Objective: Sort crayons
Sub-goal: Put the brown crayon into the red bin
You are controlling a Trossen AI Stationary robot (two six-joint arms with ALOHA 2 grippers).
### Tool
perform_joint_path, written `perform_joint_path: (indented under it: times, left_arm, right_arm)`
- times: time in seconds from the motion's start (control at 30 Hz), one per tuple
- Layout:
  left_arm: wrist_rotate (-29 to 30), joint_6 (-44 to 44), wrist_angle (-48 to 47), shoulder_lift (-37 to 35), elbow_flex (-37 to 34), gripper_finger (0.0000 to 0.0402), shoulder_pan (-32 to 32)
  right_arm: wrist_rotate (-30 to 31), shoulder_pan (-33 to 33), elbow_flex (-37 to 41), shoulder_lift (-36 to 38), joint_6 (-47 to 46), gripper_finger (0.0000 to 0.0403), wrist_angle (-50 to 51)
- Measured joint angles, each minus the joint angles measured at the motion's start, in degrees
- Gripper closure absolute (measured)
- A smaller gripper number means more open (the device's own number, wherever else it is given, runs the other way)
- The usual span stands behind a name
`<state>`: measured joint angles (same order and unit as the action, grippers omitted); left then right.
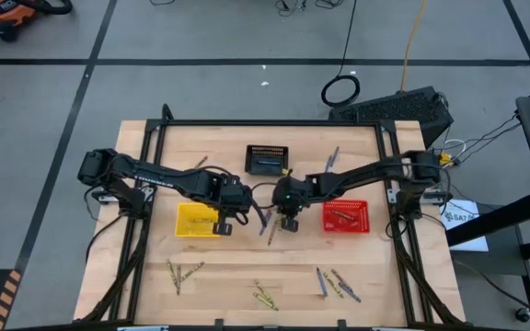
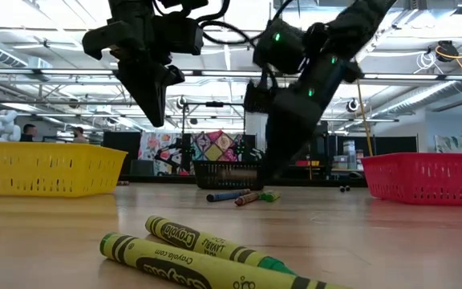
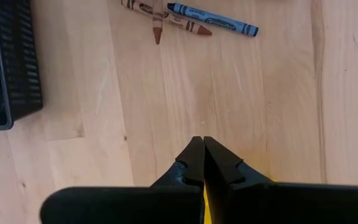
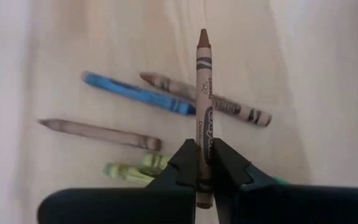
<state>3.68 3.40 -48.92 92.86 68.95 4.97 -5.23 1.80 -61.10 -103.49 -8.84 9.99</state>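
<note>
Here the right gripper [image 4: 205,163] pinches a brown crayon [image 4: 203,93] (left gripper [image 3: 203,152] pressed together).

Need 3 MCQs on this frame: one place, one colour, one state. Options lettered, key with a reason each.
1. Where does the black basket sit among the baskets?
A. between the yellow and red baskets, farther back
B. left of the yellow basket
C. right of the red basket

2. What colour is the crayon in the right gripper?
A. blue
B. brown
C. green

3. What state is the left gripper in?
A. shut on a crayon
B. wide open
C. shut, holding nothing

Key: 1 A, the high view shows it behind the gap between the yellow basket and red basket. 2 B, the right wrist view shows a brown stick between the fingers. 3 C, its fingers meet with nothing between them.
</note>
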Motion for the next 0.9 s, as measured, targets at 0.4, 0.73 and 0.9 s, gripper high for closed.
perform_joint_path:
  times: [0.4,0.73,0.9]
  left_arm:
    - [0.02,-0.02,-0.01,0.00,0.00,0.0400,-0.02]
    - [0.02,-0.04,-0.05,0.00,0.00,0.0400,-0.02]
    - [0.02,-0.03,-0.02,0.00,0.00,0.0400,-0.02]
  right_arm:
    - [3.88,0.06,-0.04,17.79,-0.65,0.0399,23.11]
    - [5.54,-2.14,-0.09,30.59,-7.39,0.0399,46.33]
    - [5.53,-4.49,0.48,35.89,-11.86,0.0399,51.02]
